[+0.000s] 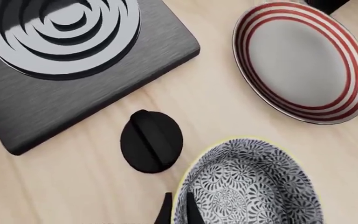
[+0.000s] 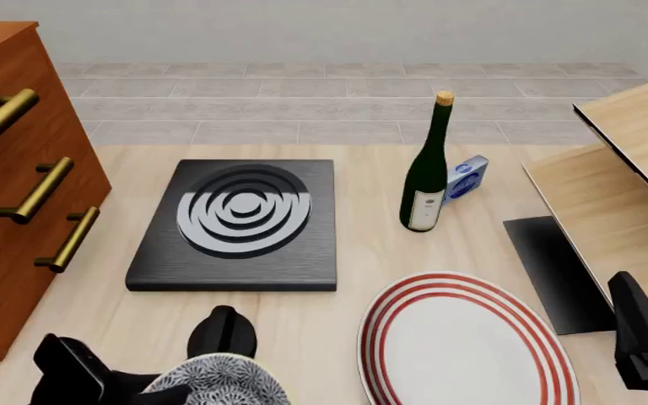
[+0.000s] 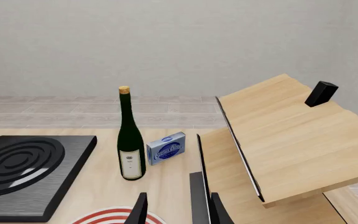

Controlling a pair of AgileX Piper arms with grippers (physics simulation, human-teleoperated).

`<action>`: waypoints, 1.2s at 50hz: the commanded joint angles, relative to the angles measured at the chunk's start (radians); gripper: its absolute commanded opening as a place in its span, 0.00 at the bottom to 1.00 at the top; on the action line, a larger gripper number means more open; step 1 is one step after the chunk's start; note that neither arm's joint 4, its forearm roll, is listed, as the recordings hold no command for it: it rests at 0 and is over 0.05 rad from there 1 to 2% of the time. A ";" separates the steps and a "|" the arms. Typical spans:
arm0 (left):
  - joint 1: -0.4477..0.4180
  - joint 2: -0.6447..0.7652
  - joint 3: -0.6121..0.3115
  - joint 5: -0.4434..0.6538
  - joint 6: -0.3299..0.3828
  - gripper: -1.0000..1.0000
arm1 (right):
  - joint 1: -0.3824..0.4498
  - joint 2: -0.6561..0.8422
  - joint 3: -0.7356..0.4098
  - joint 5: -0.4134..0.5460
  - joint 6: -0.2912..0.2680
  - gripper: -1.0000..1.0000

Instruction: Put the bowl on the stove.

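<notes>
The bowl [image 2: 220, 381] was seen near the stove [image 2: 239, 224], on its camera-facing side, with a black knob [image 2: 223, 331] between them and the striped plate [image 2: 465, 342] further to the right. The left gripper [image 1: 176, 209] was closed on the bowl's rim, one finger inside and one outside. The right gripper [image 3: 175, 207] was held empty with fingers parted, well apart from the stove.

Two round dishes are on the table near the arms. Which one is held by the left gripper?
The patterned bowl: the left gripper pinches its rim. The red-striped plate lies flat on the table, untouched.
</notes>
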 commanded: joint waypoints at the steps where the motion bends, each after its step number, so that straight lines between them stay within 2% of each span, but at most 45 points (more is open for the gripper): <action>1: -0.017 -0.147 -0.028 0.154 0.021 0.00 | 0.000 0.000 0.000 0.000 0.000 1.00; 11: -0.013 -0.275 -0.111 0.322 0.002 0.00 | 0.000 0.000 0.000 0.000 0.000 1.00; 13: -0.003 -0.314 -0.152 0.377 -0.010 0.00 | 0.000 0.000 0.000 0.000 0.000 1.00; 18: 0.008 -0.342 -0.197 0.420 -0.031 0.00 | 0.000 0.000 0.000 0.000 0.000 1.00; 26: 0.049 -0.316 -0.232 0.392 -0.067 0.00 | 0.000 0.000 0.000 0.000 0.000 1.00; 38: 0.081 -0.249 -0.307 0.350 -0.164 0.00 | 0.000 0.000 0.000 0.000 0.000 1.00; 49: 0.230 -0.126 -0.349 0.213 -0.194 0.00 | 0.000 0.000 0.000 0.000 0.000 1.00; 54: 0.239 -0.117 -0.393 0.227 -0.219 0.00 | 0.000 0.000 0.000 0.000 0.000 1.00; 60: 0.308 -0.083 -0.470 0.229 -0.232 0.00 | 0.000 0.000 0.000 0.000 0.000 1.00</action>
